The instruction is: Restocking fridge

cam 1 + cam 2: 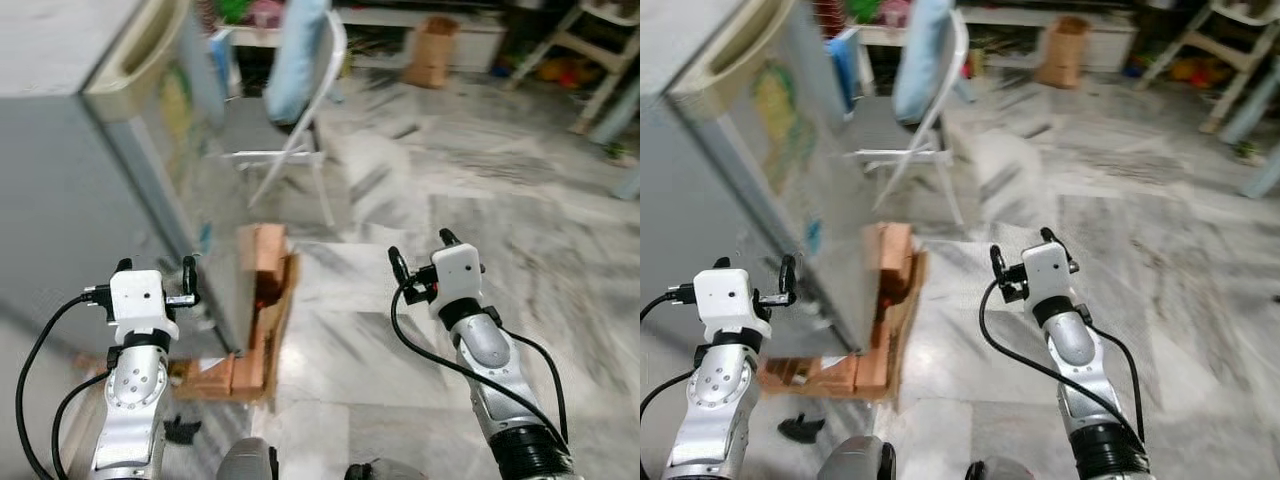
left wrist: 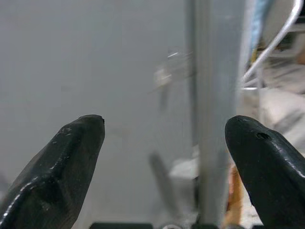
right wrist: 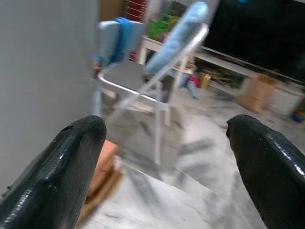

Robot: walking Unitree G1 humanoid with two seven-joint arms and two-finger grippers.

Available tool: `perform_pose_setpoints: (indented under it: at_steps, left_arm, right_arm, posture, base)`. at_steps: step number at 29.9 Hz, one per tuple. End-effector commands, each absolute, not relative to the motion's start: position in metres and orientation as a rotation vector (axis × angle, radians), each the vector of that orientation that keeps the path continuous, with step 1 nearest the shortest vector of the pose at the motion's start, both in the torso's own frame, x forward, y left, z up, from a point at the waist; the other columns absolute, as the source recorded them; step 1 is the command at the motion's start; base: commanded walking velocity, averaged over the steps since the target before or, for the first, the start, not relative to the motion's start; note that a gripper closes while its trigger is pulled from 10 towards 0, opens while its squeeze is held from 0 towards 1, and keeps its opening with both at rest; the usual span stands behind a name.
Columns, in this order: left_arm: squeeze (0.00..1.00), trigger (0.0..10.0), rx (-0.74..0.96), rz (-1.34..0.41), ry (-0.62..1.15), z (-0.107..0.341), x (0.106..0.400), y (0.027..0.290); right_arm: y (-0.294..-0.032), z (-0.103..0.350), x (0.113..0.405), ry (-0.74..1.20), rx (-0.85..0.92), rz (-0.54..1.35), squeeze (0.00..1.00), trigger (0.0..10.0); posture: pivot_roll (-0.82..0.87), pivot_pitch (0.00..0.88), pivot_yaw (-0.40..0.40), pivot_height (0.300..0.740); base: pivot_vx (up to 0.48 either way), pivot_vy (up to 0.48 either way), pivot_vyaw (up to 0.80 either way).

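Fridge point(image 1: 60, 190) sits at the robot's left, door shut, stickers on it too blurry to read. Left gripper point(image 1: 155, 270) hangs spread wide beside its corner, holding nothing. Right gripper point(image 1: 420, 252) is also wide and empty, over the marble floor point(image 1: 480, 200) near a folding chair point(image 1: 295, 110).

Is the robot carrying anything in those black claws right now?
No, nothing is held. The left gripper is open and empty in front of the fridge, and the right gripper is open and empty too.
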State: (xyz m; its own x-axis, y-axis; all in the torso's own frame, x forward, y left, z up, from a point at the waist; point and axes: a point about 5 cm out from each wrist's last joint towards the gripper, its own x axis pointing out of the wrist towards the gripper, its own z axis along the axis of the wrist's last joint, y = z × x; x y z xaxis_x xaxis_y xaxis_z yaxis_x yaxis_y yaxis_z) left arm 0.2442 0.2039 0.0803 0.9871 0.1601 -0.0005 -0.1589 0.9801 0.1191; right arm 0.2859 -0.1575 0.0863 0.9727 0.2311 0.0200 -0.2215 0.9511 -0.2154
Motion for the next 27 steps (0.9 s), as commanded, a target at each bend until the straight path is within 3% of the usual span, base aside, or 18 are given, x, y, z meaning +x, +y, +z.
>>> perform_pose_setpoints:
  at_steps: [1,10,27]
  left_arm:
    - [0.00,10.0,0.113,0.135,0.027,0.078,0.246,0.200]
    - [0.00,10.0,0.089,-0.065,-0.006,0.085,0.255,0.177]
    - [0.00,10.0,0.174,-0.052,-0.015,0.089,0.300,0.191]
  right_arm:
    - [-0.162,0.090,0.286,-0.057,-0.212,0.222,0.00,10.0]
    - [-0.162,0.091,0.285,-0.049,-0.202,0.222,0.00,10.0]
    - [-0.150,0.104,0.272,-0.098,-0.136,0.285,0.00,10.0]
  posture:
    - [0.10,0.066,-0.004,0.740]
    - [0.09,0.080,-0.001,0.740]
    - [0.03,0.089,0.032,0.740]
  base:
    - [0.000,0.000,0.00]
    - [0.000,0.000,0.00]
    - [0.000,0.000,0.00]
